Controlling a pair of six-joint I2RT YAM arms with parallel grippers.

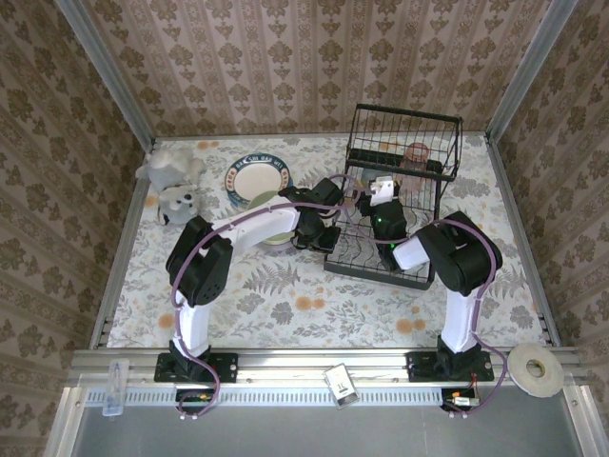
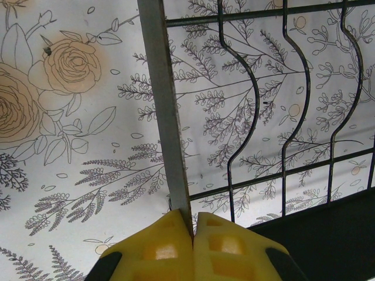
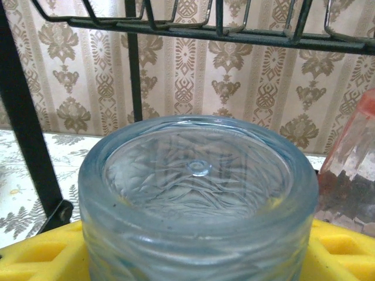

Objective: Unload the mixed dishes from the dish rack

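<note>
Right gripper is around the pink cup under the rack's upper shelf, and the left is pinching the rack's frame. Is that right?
Not quite. The right wrist view shows the right gripper around the bluish cup, and the pink cup stands beside it. The rest holds: it is under the upper shelf of the dish rack, and the left gripper does pinch the rack's frame.

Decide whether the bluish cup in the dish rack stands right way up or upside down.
Upside down: the bluish cup shows its closed base, with a small central nub, on top, beneath the dish rack shelf.
</note>
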